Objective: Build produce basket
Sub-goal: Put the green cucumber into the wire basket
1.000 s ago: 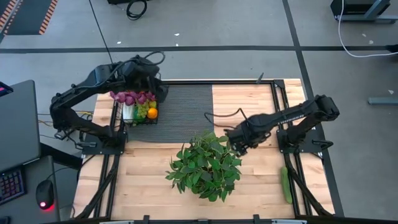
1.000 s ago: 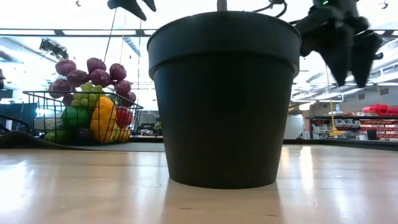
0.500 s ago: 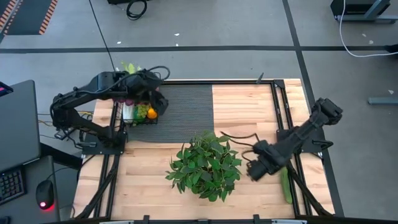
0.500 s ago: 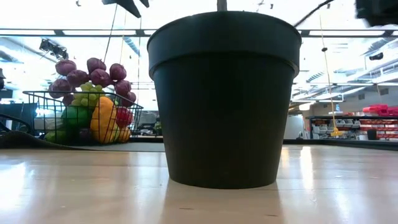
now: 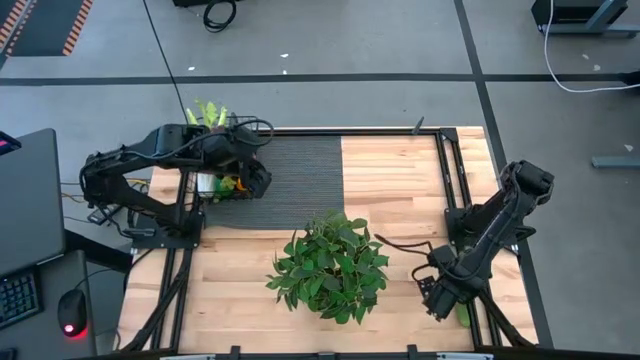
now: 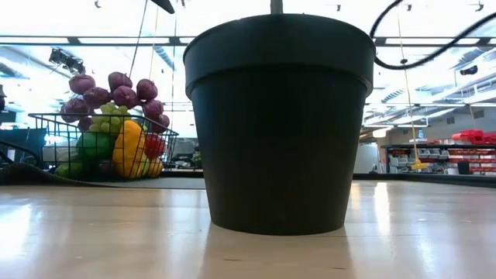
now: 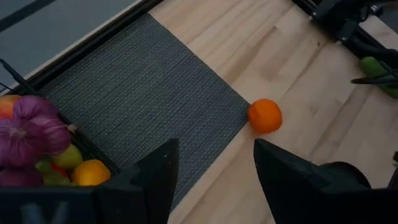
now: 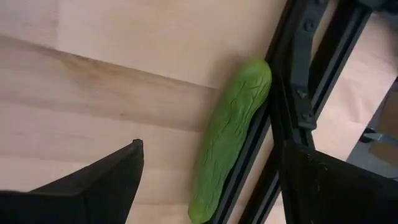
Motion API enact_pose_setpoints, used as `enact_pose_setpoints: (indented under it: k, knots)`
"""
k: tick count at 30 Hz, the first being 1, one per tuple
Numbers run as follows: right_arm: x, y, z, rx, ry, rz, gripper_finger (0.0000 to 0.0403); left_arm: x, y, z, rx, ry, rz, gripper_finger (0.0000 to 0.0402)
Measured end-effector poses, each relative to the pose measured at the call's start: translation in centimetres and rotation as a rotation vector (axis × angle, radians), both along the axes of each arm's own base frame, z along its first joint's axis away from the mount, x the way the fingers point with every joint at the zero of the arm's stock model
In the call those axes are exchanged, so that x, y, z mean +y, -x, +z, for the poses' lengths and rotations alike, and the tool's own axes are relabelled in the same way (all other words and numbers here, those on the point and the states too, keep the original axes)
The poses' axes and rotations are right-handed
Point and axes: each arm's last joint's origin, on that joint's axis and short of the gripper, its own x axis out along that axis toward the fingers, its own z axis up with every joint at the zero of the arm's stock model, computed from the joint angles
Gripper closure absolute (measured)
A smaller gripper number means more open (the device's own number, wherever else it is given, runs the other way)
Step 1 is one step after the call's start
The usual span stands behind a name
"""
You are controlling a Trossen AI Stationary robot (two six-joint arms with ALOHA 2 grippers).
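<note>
The black wire basket (image 6: 46, 139) stands on the dark mat (image 5: 300, 170) at the far left, piled with produce: purple bulbs (image 6: 116, 89), grapes, a yellow pepper. My left gripper (image 5: 256, 182) hovers open beside the basket (image 5: 214, 186), nothing between its fingers (image 7: 158, 171). An orange (image 7: 265, 116) lies on the wood at the mat's edge. A cucumber (image 8: 230, 137) lies along the right frame rail near the front. My right gripper (image 8: 211, 152) hangs open above it, one finger on either side, clear of it.
A bushy potted plant (image 5: 330, 265) stands at the table's middle front; its black pot (image 6: 279, 124) fills the low view. A leafy green stalk (image 5: 207, 112) shows beyond the far left corner. The black frame rail (image 8: 298, 93) runs right beside the cucumber.
My right gripper has swung from beside the plant toward the table's near right corner, sunk a little and rolled, and now stands over the cucumber. My left gripper has shifted a little toward the near edge, uncovering the leafy stalk behind it.
</note>
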Motion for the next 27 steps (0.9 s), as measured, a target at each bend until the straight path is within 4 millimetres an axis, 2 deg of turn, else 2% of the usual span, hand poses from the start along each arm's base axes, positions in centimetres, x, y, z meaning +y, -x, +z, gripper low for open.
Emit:
enact_pose_setpoints:
  k: [12,20,27]
  knots:
    - [-0.6,2.6,-3.1,0.121,0.038,0.009,0.0018,-0.6,-0.3,0.2,-0.051,0.023,0.018,0.0195]
    - [-1.2,3.0,-4.6,0.110,0.054,0.014,0.0018,-1.2,-0.4,0.2,-0.051,0.024,-0.009,0.0196]
    - [-1.4,2.6,-4.6,0.079,0.033,0.072,0.0023,-1.3,-0.4,0.2,-0.055,0.032,-0.006,0.0199]
